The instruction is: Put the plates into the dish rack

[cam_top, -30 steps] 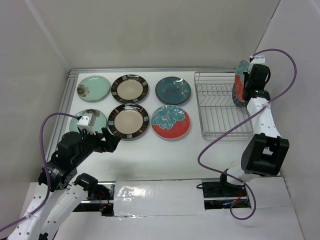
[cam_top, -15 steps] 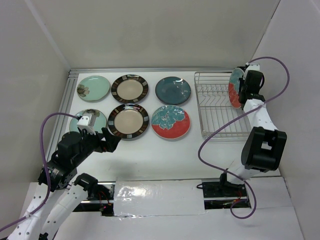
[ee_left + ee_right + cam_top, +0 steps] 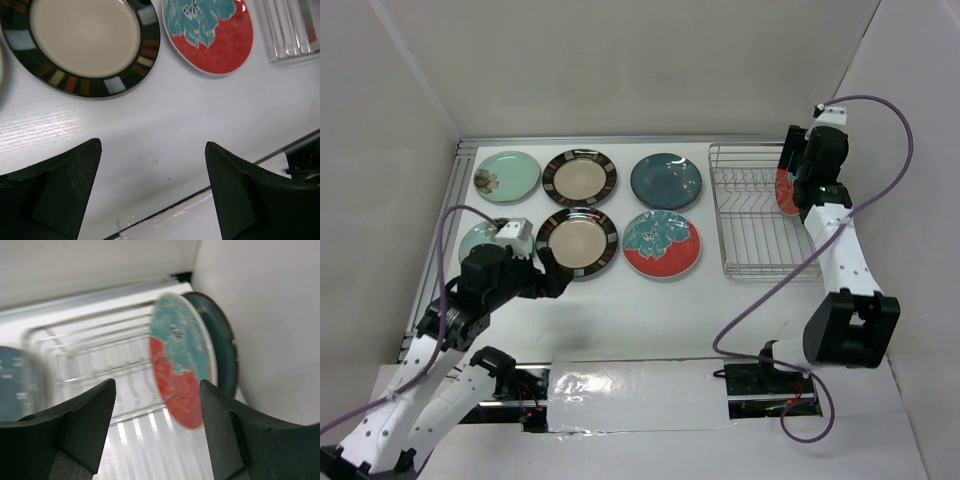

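Observation:
The dish rack [image 3: 757,225] stands at the right. A red-and-teal plate [image 3: 784,190] [image 3: 177,365] stands upright at its right end, with a dark teal plate [image 3: 225,347] behind it. My right gripper [image 3: 794,165] [image 3: 157,385] hovers open just above, apart from the plate. Flat on the table lie two mint-green plates [image 3: 506,176] [image 3: 477,240], two cream striped plates [image 3: 579,178] [image 3: 577,243], a dark teal plate [image 3: 666,181] and a red-and-teal plate [image 3: 661,244]. My left gripper [image 3: 548,272] [image 3: 152,145] is open and holds nothing, just in front of the near cream plate [image 3: 85,40].
White walls close in the table on the left, back and right; the rack's right side is close to the right wall. A metal rail [image 3: 453,200] runs along the left edge. A taped strip [image 3: 640,385] marks the near edge between the arm bases.
My right gripper has opened and let go of the red-and-teal plate, which now stands in the rack. My left arm has shifted right, toward the near cream plate.

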